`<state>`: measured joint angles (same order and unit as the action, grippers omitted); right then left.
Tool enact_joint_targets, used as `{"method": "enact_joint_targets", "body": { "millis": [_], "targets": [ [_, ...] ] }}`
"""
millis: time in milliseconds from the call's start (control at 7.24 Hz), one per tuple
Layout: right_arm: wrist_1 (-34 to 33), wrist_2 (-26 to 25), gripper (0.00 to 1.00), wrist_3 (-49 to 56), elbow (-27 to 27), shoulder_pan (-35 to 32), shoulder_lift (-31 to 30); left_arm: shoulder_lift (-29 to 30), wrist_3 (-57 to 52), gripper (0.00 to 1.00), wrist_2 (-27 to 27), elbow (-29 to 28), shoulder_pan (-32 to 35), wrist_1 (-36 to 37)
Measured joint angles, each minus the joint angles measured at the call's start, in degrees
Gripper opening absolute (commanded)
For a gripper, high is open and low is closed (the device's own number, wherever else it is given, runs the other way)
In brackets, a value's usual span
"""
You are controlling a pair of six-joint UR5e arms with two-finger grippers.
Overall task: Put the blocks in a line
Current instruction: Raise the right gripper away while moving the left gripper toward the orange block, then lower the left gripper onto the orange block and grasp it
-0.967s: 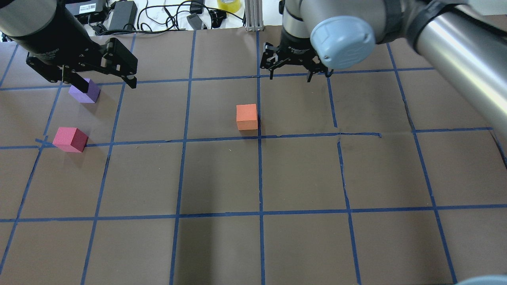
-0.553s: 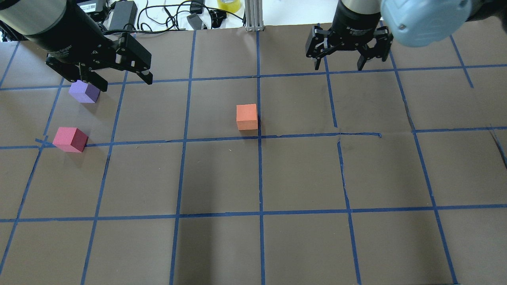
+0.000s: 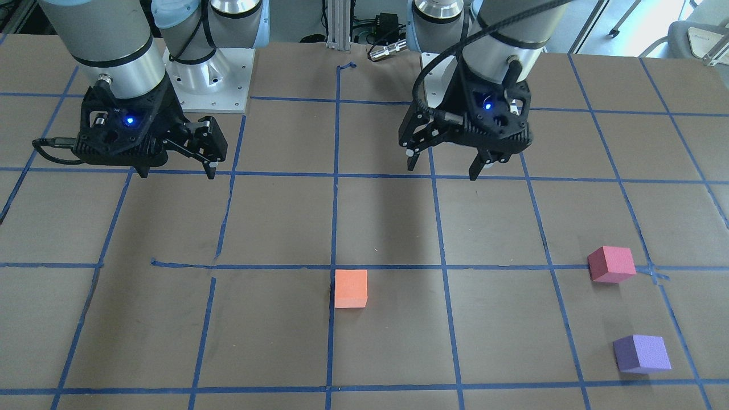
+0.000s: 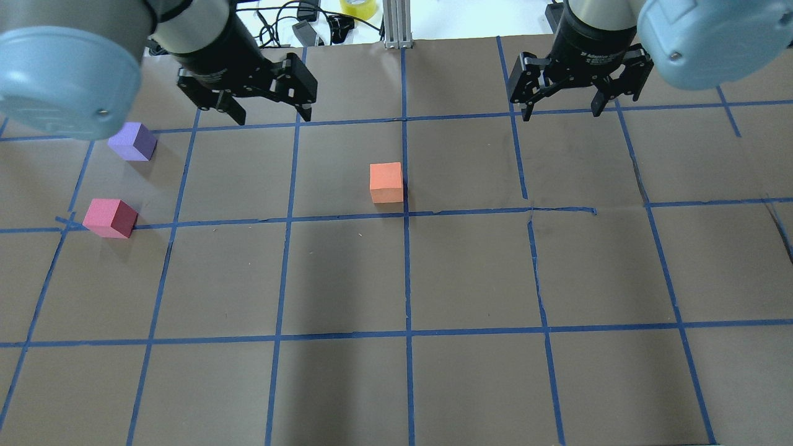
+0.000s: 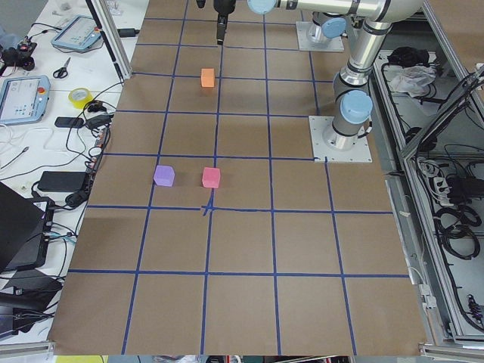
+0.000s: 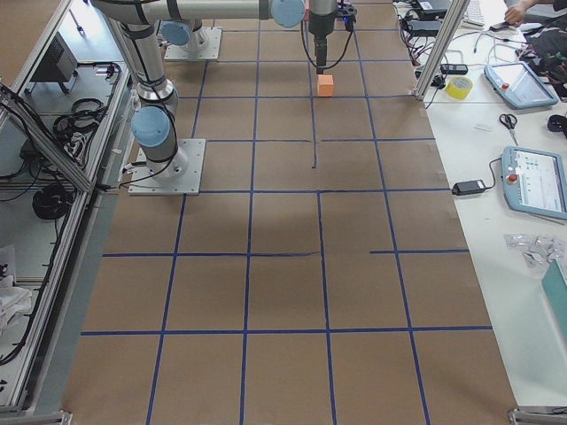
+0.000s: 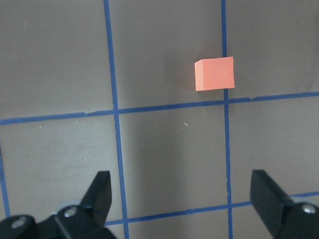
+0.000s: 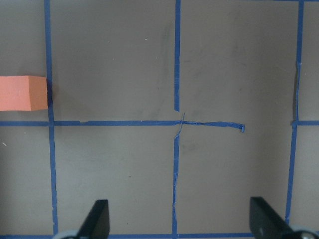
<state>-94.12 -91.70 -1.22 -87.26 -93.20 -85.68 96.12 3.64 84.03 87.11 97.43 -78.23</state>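
The orange block (image 4: 386, 182) sits near the table's middle and shows in the front view (image 3: 351, 288), the left wrist view (image 7: 214, 73) and at the right wrist view's left edge (image 8: 22, 93). The pinkish-red block (image 4: 110, 218) and the purple block (image 4: 132, 142) sit apart at the left side; both also show in the front view, pinkish-red (image 3: 611, 264) and purple (image 3: 641, 353). My left gripper (image 4: 272, 116) hovers open and empty, behind and left of the orange block. My right gripper (image 4: 561, 113) hovers open and empty at the back right.
The table is covered in brown paper with a blue tape grid (image 4: 407, 334). Cables, power adapters (image 4: 192, 21) and a yellow tape roll (image 4: 358, 7) lie past the far edge. An aluminium post (image 4: 394, 25) stands at the back centre. The arm bases (image 3: 208, 80) stand on the robot's side.
My left gripper has moved right, to the back left of the orange block. My right gripper has moved right, away from the centre. Both stayed open; no block moved.
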Motion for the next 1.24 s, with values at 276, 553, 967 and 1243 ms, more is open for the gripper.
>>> {"method": "enact_joint_targets", "body": {
  "millis": [276, 553, 967, 1243],
  "targets": [
    [-0.4, -0.1, 1.00, 2.5, -3.1, 0.3, -2.2, 6.2, 2.0, 1.00, 0.6, -0.1, 3.1, 6.5],
    [-0.3, -0.1, 1.00, 4.8, -3.8, 2.1, -2.7, 11.1, 3.8, 1.00, 0.9, 0.1, 4.5, 9.2],
    [0.1, 0.2, 1.00, 4.9, -3.9, 3.4, -4.3, 19.4, 5.2, 1.00, 0.7, 0.8, 5.5, 18.0],
    [0.1, 0.8, 1.00, 4.8, -3.9, 3.1, -5.5, 23.9, 6.4, 1.00, 0.8, 0.9, 6.2, 21.7]
  ]
}}
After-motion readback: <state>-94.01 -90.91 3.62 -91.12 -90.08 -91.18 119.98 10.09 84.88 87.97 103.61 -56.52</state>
